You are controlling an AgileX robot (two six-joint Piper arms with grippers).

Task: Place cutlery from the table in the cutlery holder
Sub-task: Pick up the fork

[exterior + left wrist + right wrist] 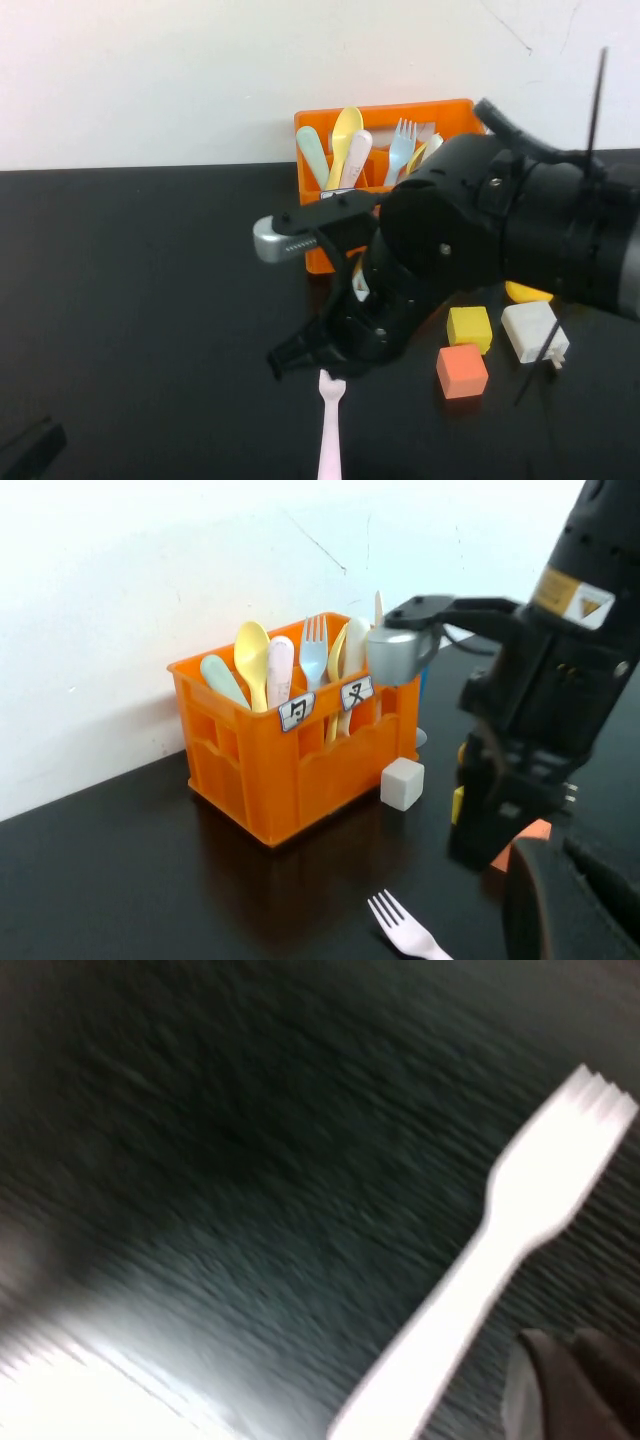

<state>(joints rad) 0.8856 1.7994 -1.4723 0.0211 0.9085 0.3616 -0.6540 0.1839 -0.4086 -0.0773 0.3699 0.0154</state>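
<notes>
While the slim pale pink plastic fork (331, 425) lies flat on the glossy black tabletop (140, 300) at the near edge, tines toward the far side, the right gripper (300, 358) hangs low just beyond those tines, holding nothing; its fingers stand only slightly apart.

Orange plastic crate with inner compartments and white labels (385, 150): far centre, against the white wall. Contents, upright: yellow spoon (345, 140), pale blue fork (402, 145), white spoon (357, 158), pale green-blue utensil (312, 155).

Right of the arm, on the table: small yellow cube (470, 328), orange cube (462, 371), white block (533, 332). A white cube (402, 783) sits just beside the crate's front corner.

Left gripper (30, 450): parked at the near left corner, closed, empty.
</notes>
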